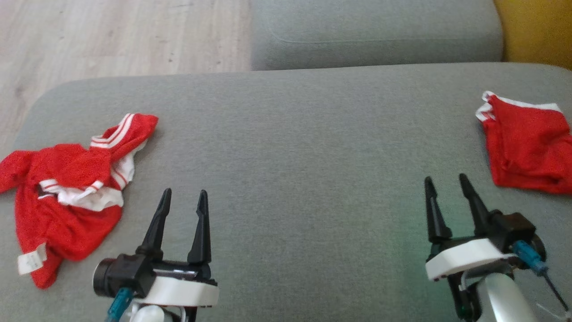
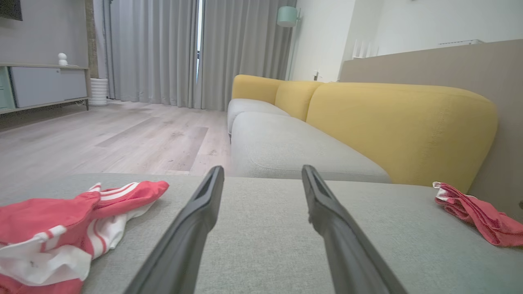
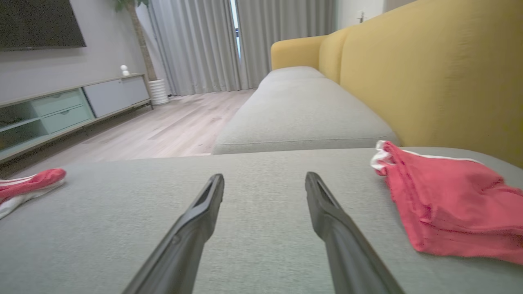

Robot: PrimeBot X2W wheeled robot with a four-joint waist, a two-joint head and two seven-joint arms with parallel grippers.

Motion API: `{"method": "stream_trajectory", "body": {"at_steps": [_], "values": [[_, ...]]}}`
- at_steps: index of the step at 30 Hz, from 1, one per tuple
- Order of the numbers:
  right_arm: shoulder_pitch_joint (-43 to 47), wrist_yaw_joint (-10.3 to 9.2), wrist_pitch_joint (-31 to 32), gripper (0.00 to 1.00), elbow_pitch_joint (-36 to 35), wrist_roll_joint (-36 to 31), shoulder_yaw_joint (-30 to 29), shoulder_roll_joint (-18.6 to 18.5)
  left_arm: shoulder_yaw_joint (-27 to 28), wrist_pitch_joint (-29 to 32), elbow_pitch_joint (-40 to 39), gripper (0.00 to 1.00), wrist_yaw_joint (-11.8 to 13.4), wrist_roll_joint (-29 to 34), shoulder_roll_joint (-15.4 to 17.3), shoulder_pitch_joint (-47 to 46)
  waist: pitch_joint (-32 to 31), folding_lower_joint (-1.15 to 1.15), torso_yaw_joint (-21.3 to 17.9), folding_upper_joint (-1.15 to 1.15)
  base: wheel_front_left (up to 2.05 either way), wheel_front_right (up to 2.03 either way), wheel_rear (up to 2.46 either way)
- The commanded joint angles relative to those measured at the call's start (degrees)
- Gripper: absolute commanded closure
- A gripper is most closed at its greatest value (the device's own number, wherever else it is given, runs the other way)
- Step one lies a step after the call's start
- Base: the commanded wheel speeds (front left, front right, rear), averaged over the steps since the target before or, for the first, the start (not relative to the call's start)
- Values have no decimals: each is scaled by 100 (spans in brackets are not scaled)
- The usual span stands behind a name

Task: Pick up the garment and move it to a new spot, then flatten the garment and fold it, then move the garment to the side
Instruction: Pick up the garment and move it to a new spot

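A crumpled red garment (image 1: 62,197) with white stripes and a white lining lies at the left end of the grey sofa seat (image 1: 290,134). It also appears at the lower left of the left wrist view (image 2: 49,220) and at the left edge of the right wrist view (image 3: 28,185). A second red garment (image 1: 529,143), folded flat, rests at the seat's right end (image 3: 449,196) (image 2: 478,214). My left gripper (image 1: 185,192) (image 2: 262,168) stands open just right of the crumpled one, holding nothing. My right gripper (image 1: 446,178) (image 3: 264,175) is open and empty, left of the folded one.
Another grey seat cushion (image 1: 375,31) adjoins at the back, with the yellow backrest (image 1: 536,27) along the right. Pale wooden floor (image 1: 111,36) lies beyond the seat's left and far edges. A low TV cabinet (image 3: 61,110) and curtains (image 2: 163,49) stand across the room.
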Motion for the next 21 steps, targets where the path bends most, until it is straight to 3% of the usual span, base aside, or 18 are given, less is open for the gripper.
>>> {"method": "stream_trajectory", "body": {"at_steps": [1,21], "values": [[-77,-5,-53,0,-206,56,200,-11,192,-29,-143,0,46,7,17,-175,-42,0,100,0,0,0,0],[101,-5,-53,0,-171,629,1346,-11,777,-29,-100,0,36,228,17,209,-495,0,1672,0,0,0,0]]}}
